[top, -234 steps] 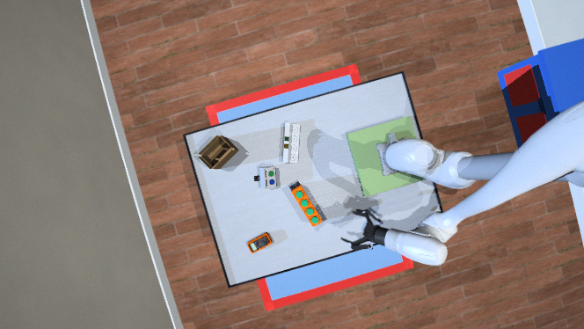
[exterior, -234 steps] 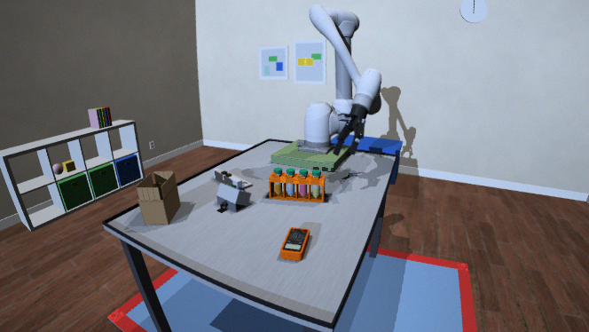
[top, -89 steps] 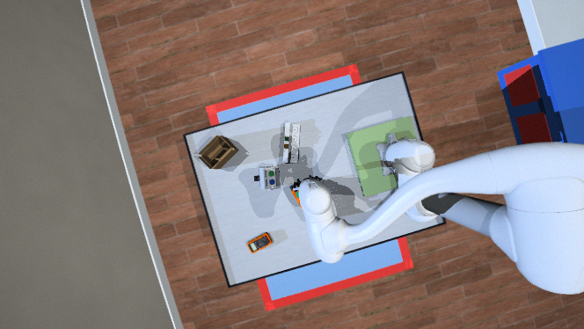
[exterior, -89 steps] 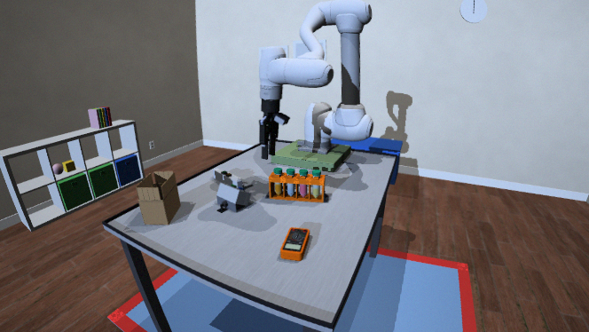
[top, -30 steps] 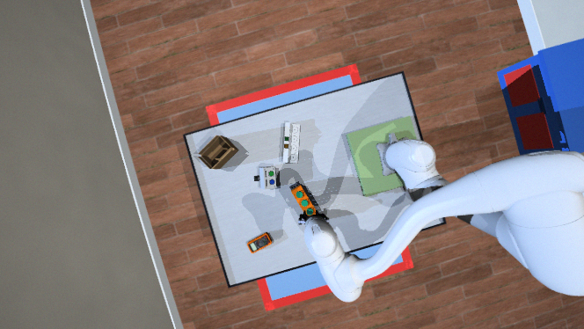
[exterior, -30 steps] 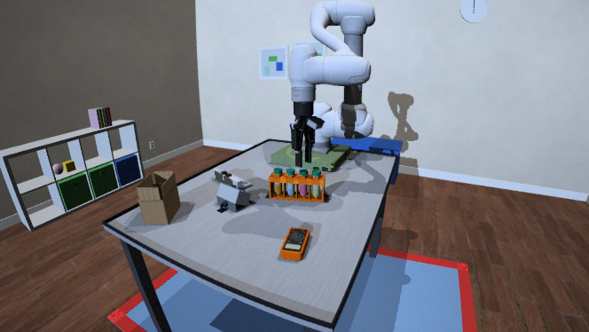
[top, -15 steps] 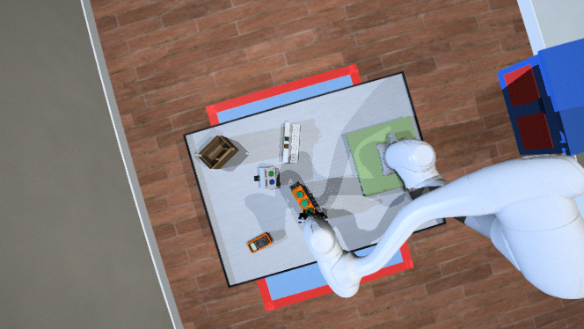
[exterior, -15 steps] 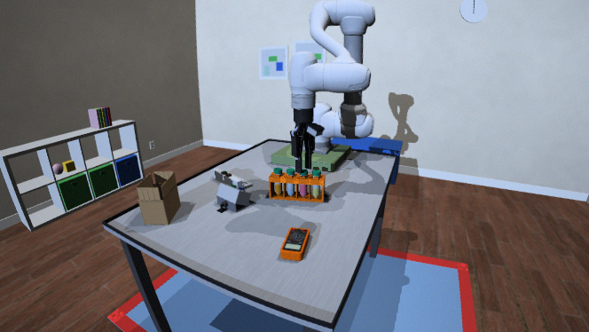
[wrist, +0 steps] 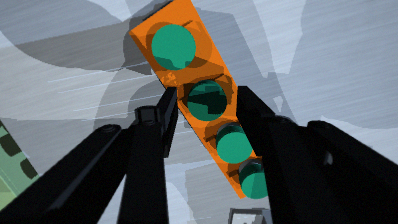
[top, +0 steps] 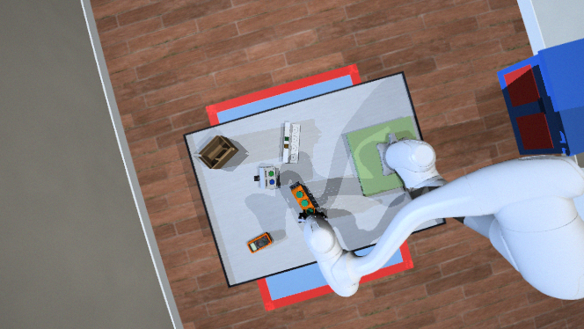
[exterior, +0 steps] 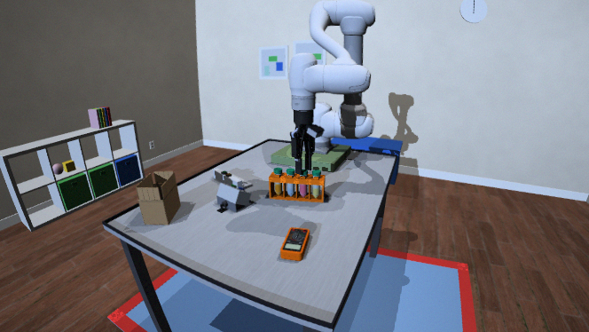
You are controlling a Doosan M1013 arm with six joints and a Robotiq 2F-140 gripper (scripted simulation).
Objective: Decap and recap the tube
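Note:
The orange tube rack (exterior: 296, 186) stands mid-table with four green-capped tubes; it also shows in the overhead view (top: 304, 200) and the wrist view (wrist: 200, 95). My gripper (exterior: 303, 169) hangs straight down over the rack, at the second tube from the right in the front view. In the wrist view my gripper (wrist: 207, 101) is open, with one finger on each side of that tube's cap (wrist: 206, 100) and a small gap on both sides. All four caps sit on their tubes. The white cap tray (top: 291, 142) and the key housing (top: 269, 177) with a green and a blue key lie to the left of the rack.
A cardboard box (exterior: 157, 197) stands at the table's left end. An orange multimeter (exterior: 294, 243) lies near the front edge. The arm's base stands on a green pad (top: 378, 154). A shelf unit (exterior: 71, 170) is off the table at left.

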